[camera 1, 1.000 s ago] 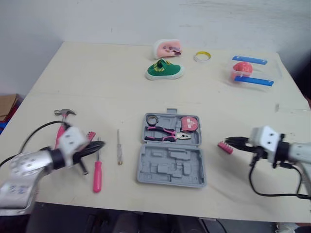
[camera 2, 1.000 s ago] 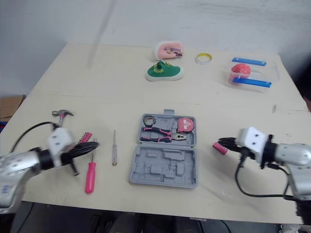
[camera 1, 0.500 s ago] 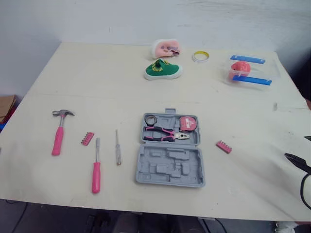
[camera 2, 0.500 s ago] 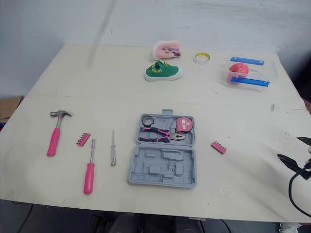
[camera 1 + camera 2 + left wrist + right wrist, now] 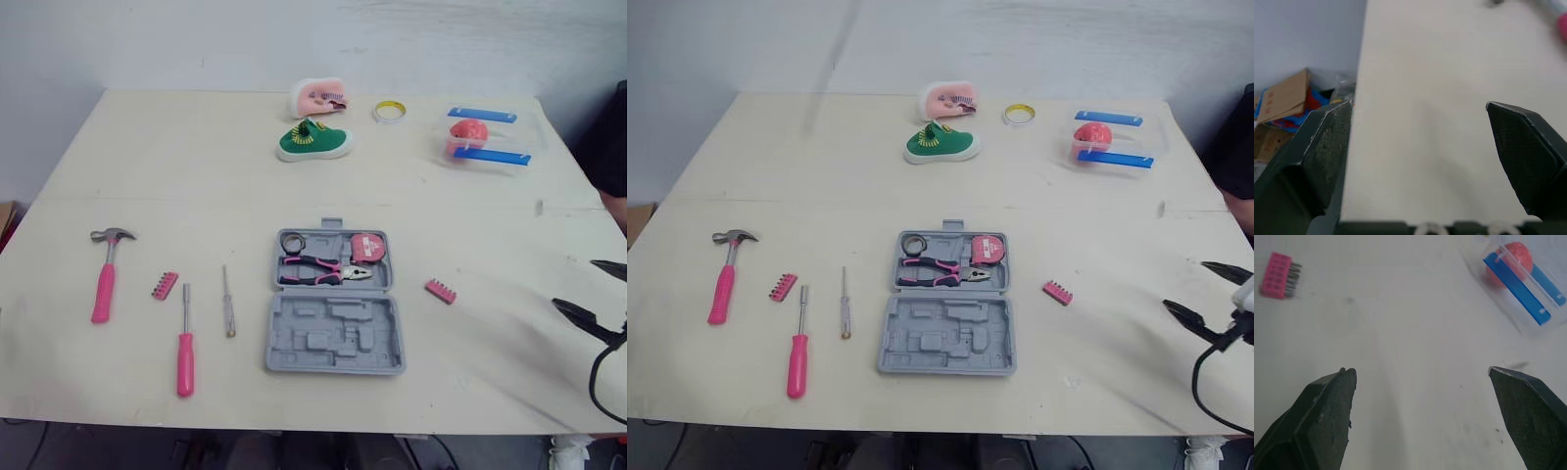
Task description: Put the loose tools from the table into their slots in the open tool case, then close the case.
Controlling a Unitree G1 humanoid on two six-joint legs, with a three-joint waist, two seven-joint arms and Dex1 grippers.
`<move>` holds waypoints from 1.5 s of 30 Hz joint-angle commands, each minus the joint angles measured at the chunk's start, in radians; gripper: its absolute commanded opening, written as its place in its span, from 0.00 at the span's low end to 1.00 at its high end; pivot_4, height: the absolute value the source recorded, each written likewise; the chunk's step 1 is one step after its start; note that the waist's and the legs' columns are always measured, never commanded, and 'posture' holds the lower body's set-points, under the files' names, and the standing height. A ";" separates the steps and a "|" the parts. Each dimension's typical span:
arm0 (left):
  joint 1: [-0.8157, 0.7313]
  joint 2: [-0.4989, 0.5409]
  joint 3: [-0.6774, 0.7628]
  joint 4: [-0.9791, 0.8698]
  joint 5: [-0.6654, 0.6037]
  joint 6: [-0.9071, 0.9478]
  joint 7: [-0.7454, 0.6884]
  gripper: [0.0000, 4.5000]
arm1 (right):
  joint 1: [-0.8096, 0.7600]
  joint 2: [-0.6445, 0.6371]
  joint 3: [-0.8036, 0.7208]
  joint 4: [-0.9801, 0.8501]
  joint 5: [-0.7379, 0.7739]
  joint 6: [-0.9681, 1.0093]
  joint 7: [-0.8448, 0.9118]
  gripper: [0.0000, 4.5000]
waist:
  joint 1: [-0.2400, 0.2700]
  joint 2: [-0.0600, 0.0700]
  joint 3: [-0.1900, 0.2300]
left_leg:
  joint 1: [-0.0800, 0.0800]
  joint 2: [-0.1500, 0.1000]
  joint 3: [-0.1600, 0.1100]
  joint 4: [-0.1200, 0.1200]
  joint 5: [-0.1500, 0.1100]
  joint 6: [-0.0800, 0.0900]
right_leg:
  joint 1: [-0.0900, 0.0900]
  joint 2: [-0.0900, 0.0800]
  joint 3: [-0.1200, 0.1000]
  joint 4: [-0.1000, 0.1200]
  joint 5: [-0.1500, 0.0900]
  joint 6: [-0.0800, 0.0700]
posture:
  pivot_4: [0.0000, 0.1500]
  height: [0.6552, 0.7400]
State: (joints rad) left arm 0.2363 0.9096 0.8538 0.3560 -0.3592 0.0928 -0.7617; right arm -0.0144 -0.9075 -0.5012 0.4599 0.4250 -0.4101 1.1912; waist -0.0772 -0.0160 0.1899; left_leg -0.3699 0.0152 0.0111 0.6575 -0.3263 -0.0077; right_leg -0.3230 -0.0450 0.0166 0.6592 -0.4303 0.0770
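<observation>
The tabletop [image 5: 196, 176] is pale, matt and smooth, the tool case [image 5: 333, 343] dull grey plastic, the hammer [image 5: 102, 286] metal-headed with a glossy pink handle, the fingers [image 5: 1327, 406] of the right end effector [image 5: 1420, 369] black and finely grained.

Pale wooden worktop [image 5: 196, 157] with a faint seam running side to side across its middle, plain whitish wall [image 5: 196, 39] behind the far edge, soft even light, and brown cardboard [image 5: 1283, 100] among red and blue clutter low down off the left edge.
</observation>
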 commanded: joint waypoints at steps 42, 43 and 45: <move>-0.196 -0.683 -0.847 -1.163 0.034 1.148 0.931 0.93 | -0.187 0.214 0.243 -0.382 0.160 0.105 0.192 1.00 | 0.053 0.001 -0.001 | 0.000 0.000 -0.002 0.009 0.003 -0.005 | 0.005 0.003 0.001 -0.003 0.001 0.002 | 1.00 1.00; -0.186 -0.700 -0.858 -1.155 0.038 1.144 0.932 0.86 | -0.184 0.213 0.245 -0.384 0.160 0.102 0.199 1.00 | 0.053 0.001 -0.001 | 0.000 0.000 -0.002 0.008 0.003 -0.005 | 0.005 0.003 0.001 -0.003 0.001 0.002 | 1.00 1.00; -0.172 -0.700 -0.879 -1.149 0.062 1.135 0.938 0.69 | -0.179 0.211 0.249 -0.391 0.163 0.095 0.213 1.00 | 0.053 0.001 -0.001 | 0.002 0.000 -0.002 0.008 0.003 -0.005 | 0.008 0.003 0.001 -0.004 0.001 0.002 | 1.00 1.00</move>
State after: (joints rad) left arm 0.0321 0.2149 0.0082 -0.8213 -0.3084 1.2170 0.1795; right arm -0.1960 -0.6785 -0.2355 0.1123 0.5708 -0.3041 1.3881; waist -0.0243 -0.0147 0.1889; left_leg -0.3674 0.0149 0.0089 0.6657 -0.3237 -0.0125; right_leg -0.3139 -0.0416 0.0173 0.6543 -0.4292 0.0790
